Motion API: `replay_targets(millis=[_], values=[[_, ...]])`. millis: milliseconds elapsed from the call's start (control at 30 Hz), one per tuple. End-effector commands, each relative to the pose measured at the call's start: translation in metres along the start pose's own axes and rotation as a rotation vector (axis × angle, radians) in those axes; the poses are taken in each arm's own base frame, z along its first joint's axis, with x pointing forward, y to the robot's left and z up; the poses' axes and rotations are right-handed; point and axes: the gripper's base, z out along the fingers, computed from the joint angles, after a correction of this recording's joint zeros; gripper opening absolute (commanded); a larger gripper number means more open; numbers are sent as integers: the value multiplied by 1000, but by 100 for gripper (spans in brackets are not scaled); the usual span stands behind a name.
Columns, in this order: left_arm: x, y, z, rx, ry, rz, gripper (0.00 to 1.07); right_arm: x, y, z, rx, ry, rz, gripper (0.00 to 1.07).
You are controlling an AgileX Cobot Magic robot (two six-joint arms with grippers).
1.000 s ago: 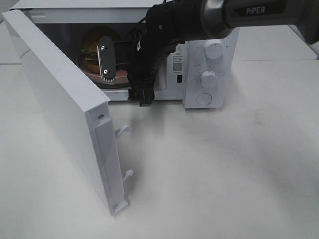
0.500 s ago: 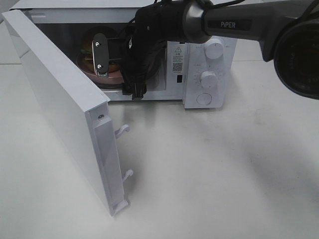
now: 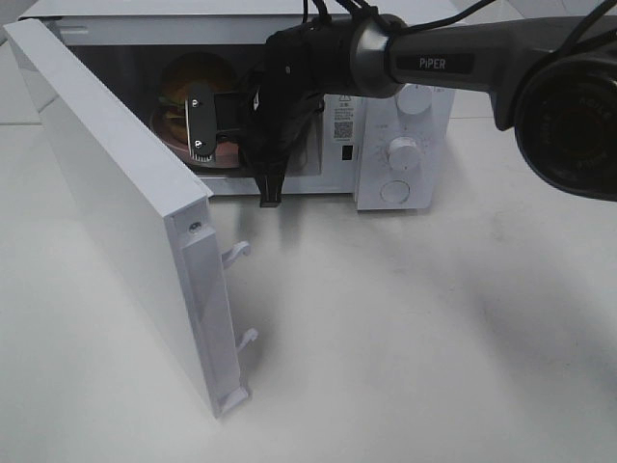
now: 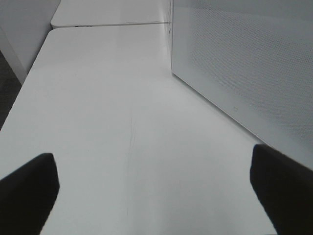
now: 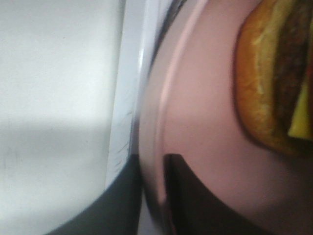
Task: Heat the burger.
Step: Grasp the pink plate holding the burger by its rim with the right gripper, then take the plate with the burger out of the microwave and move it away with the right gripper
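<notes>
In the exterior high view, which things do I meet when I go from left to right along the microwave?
Open microwave door → burger on the pink plate → right gripper → control knobs.

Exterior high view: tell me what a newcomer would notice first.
The black right arm reaching into the open white microwave, its right gripper at the pink plate carrying the burger. The microwave door swings wide toward the camera. The left gripper is out of view.
</notes>
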Motion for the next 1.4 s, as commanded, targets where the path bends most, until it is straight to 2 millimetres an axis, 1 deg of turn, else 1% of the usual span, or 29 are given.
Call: replay_targets(millis=[33, 333, 433, 567, 667, 833, 933, 1167, 1300, 1400], values=[[2, 0, -1, -1, -15, -4, 100, -2, -6, -2, 39, -20, 13, 0], [2, 0, -1, -1, -15, -4, 100, -4, -6, -2, 49, -36, 22, 0], [2, 0, -1, -1, -15, -4, 100, -4, -5, -3, 27, -28, -13, 0], [2, 0, -1, -1, -15, -4, 100, -6, -5, -12, -5, -36, -86, 0], [2, 0, -1, -1, -15, -4, 100, -7, -6, -15, -1, -45, -102, 0], [2, 0, -1, -1, -15, -4, 100, -10, -13, -28, 26, -56, -122, 0], [2, 0, -1, -1, -15, -4, 100, -10, -13, -31, 38, -60, -142, 0], [2, 0, -1, -1, -15, -4, 100, -7, -4, -43, 103, -104, -230, 0], [2, 0, -1, -1, -15, -4, 100, -6, -2, -48, 121, -108, -242, 0], [2, 0, -1, -1, -15, -4, 100, -5, 1, -57, 160, -129, -239, 0]])
